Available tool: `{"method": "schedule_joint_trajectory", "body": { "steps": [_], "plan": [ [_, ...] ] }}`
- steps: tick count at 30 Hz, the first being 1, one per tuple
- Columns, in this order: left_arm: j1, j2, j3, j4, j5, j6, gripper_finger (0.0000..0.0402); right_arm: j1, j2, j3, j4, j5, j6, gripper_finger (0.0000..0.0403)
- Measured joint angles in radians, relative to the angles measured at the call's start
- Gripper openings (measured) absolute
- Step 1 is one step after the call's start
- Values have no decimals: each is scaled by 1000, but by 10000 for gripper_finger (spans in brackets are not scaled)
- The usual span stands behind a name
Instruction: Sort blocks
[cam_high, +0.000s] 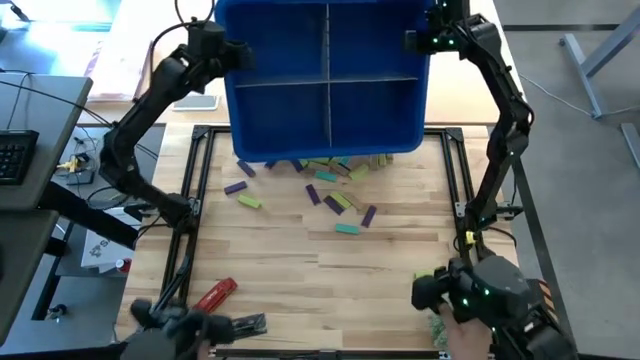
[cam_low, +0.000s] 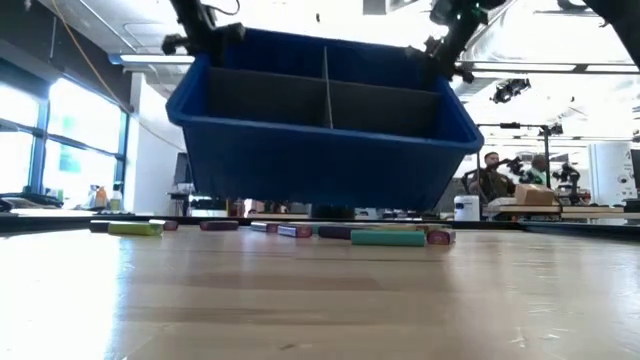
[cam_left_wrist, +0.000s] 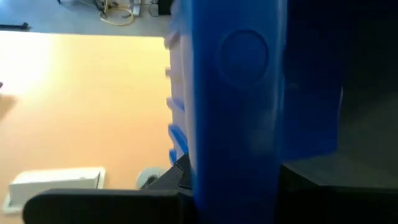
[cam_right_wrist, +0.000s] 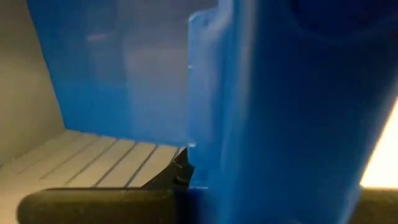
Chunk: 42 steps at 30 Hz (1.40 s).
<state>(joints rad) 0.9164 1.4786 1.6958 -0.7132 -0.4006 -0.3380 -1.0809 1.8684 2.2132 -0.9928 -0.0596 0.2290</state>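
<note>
The blue bin (cam_high: 325, 90) is tipped now: the left hand (cam_high: 237, 52) and right hand (cam_high: 418, 41) are each clamped on an opposite wall, holding it clear of the worktop (cam_high: 300, 270). The blocks (cam_high: 320, 190) lie scattered mid-frame, partly beneath the bin. No writing can be read.

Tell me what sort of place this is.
Probably a robotics lab or workshop: a wooden workbench with black framing, a computer keyboard on a side desk, and more benches, where a person sits, in the room behind.
</note>
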Motion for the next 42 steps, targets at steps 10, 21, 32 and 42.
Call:
{"method": "schedule_joint_trajectory", "body": {
  "steps": [10,21,32,42],
  "plan": [
    [102,206,0,235,127,42,48,-61,1,-214,309,69,-29,43],
    [150,350,1,321,131,45,72,-83,5,-380,436,88,-27,93],
    [151,355,3,320,127,115,76,-97,1,-474,516,50,-8,113],
    [161,344,2,300,96,163,98,-93,7,-379,422,43,-34,114]
  ]
}}
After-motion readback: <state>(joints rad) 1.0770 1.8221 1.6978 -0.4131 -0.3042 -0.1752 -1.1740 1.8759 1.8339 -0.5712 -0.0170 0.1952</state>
